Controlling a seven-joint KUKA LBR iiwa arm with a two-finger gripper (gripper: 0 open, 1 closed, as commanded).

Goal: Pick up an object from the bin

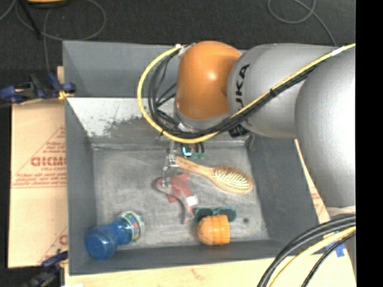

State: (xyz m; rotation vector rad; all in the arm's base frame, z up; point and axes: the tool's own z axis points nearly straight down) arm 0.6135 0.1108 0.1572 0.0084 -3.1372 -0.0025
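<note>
Camera view: gripper (pixel 169 171) is hanging at the handle end of the wooden hairbrush (pixel 220 178), whose long axis is running right and slightly near. Open or closed: cannot tell.

A pale wooden hairbrush (pixel 230 179) lies flat in the middle of the bin (pixel 81 172), bristles up, handle pointing left.

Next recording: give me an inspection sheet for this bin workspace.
Surface: grey metal bin, floor scuffed.
Job's things: wooden hairbrush; red toy; orange round toy with a green top; blue bottle in the near-left corner.
Clutter: nothing seen.
Grippers: gripper low at mid-bin, by the hairbrush handle's end and the red toy.
Cables: yellow and black cables looped round the wrist.
Surroundings: dark floor with thin wires.
</note>
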